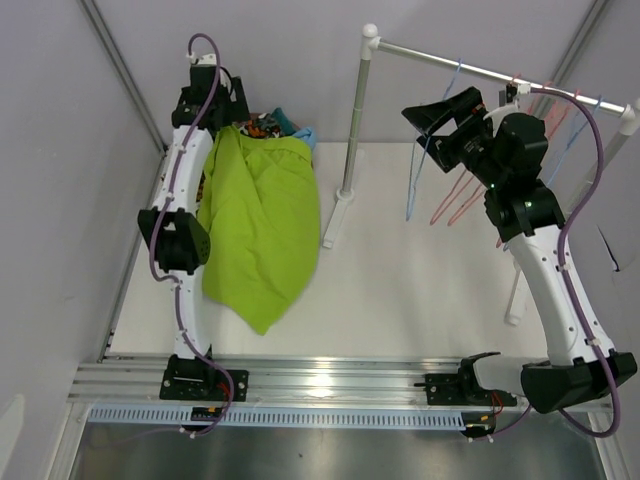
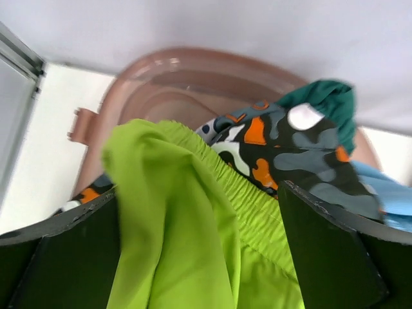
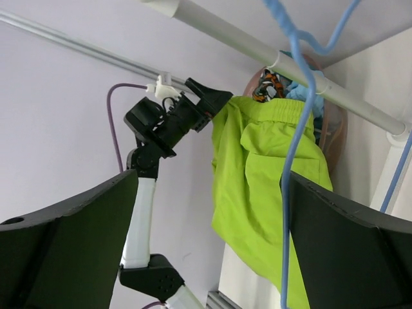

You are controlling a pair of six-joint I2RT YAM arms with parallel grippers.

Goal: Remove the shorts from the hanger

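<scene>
The lime green shorts (image 1: 265,220) hang from the back left down over the table. Their waistband lies between the wide-apart fingers of my left gripper (image 2: 199,193), which is open over a brown-pink basket (image 2: 161,71). In the basket lie black-orange-white print shorts (image 2: 302,154), dark teal shorts (image 2: 331,103) and light blue shorts (image 2: 386,187). The cartoon print pair is not clearly visible. My right gripper (image 3: 212,187) is open and raised at the rack. A bare blue hanger (image 3: 293,161) hangs just inside its right finger (image 3: 347,251).
A white rack with a rail (image 1: 480,70) and a post (image 1: 352,130) stands at the back. Bare blue (image 1: 415,185) and pink hangers (image 1: 455,205) hang on it. Walls close in on the left and behind. The metal base rail (image 1: 330,380) runs along the near edge.
</scene>
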